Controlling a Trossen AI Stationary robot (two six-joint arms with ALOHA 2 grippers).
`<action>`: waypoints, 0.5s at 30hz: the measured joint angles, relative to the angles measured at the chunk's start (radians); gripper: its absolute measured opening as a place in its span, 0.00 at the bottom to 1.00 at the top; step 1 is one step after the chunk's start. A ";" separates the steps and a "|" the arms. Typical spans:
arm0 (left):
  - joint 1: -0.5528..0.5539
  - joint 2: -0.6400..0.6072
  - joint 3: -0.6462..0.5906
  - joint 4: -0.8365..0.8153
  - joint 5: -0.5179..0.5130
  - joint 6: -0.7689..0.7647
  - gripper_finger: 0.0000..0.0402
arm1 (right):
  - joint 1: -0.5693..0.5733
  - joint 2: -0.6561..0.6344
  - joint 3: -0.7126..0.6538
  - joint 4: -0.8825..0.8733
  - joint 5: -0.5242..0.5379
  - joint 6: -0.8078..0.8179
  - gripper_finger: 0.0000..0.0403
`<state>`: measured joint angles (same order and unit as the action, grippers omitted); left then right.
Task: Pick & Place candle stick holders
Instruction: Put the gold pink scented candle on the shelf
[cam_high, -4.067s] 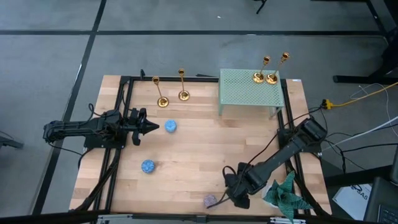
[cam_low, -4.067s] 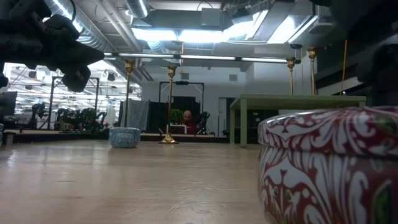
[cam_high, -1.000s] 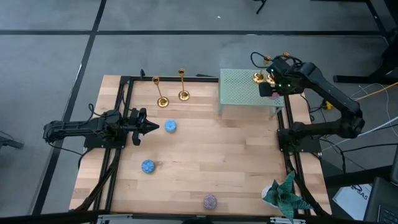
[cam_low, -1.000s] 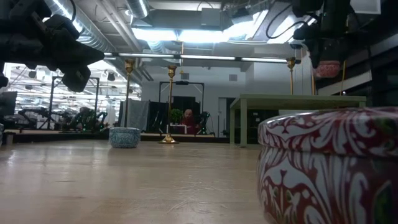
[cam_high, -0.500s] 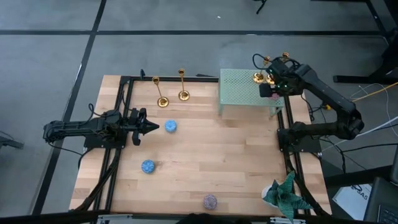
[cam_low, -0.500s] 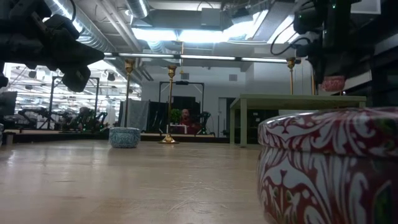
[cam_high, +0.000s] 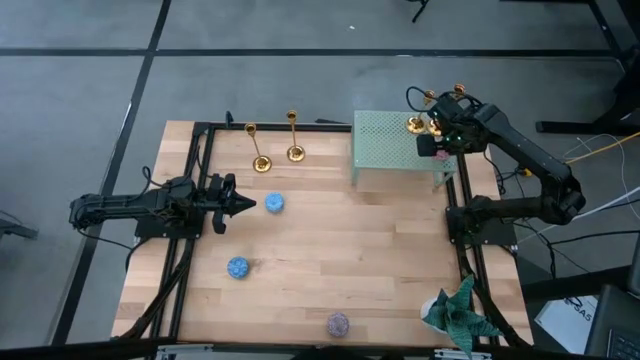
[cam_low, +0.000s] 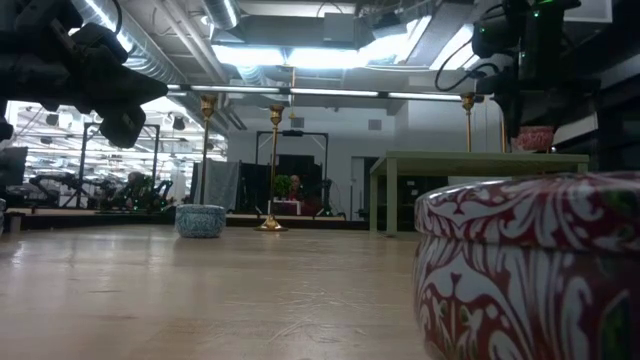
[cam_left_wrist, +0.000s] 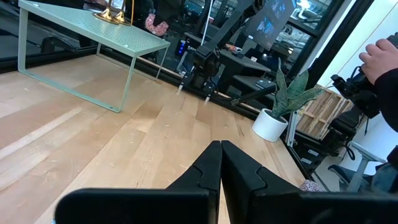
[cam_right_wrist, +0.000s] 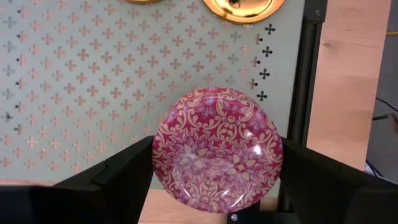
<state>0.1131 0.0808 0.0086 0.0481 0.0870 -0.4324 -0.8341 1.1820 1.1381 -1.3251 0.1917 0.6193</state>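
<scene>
Two gold candle stick holders (cam_high: 260, 160) (cam_high: 295, 150) stand on their round bases at the table's far edge. Two more (cam_high: 415, 123) stand on the green perforated stand (cam_high: 385, 145); their bases show in the right wrist view (cam_right_wrist: 244, 7). My right gripper (cam_high: 428, 146) is over the stand's near right corner, shut on a round red patterned tin (cam_right_wrist: 217, 149). My left gripper (cam_high: 248, 205) is shut and empty at the table's left, next to a blue tin (cam_high: 274, 203). My right gripper pinches the red tin between its two fingers (cam_right_wrist: 118, 171), which sit on opposite sides of its round wall (cam_right_wrist: 160, 163). The fingers point down from above. The tin (cam_low: 533, 138) is level at the stand's top; whether it rests there or hangs just above, I cannot tell.
A second blue tin (cam_high: 238, 267) sits left of centre. A purple patterned tin (cam_high: 338, 323) lies at the near edge and fills the low view's right (cam_low: 530, 270). A green plant (cam_high: 460, 310) stands at the near right corner. Bare wood lies in the middle.
My right gripper has gone down with the red tin toward the top of the green stand, keeping it level. It sank most at first and then nearly stopped.
</scene>
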 joint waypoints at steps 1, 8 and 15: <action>0.000 0.000 0.000 0.000 0.000 0.000 0.01 | 0.000 0.000 0.000 0.000 0.000 -0.001 0.79; 0.000 0.000 0.000 0.000 0.000 0.000 0.01 | 0.000 0.000 0.000 0.001 -0.006 -0.026 0.79; 0.000 0.000 0.000 0.000 0.000 0.000 0.01 | 0.000 0.000 0.000 0.011 -0.027 -0.026 0.82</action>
<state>0.1131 0.0811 0.0082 0.0479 0.0871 -0.4324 -0.8341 1.1820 1.1381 -1.3136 0.1646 0.5930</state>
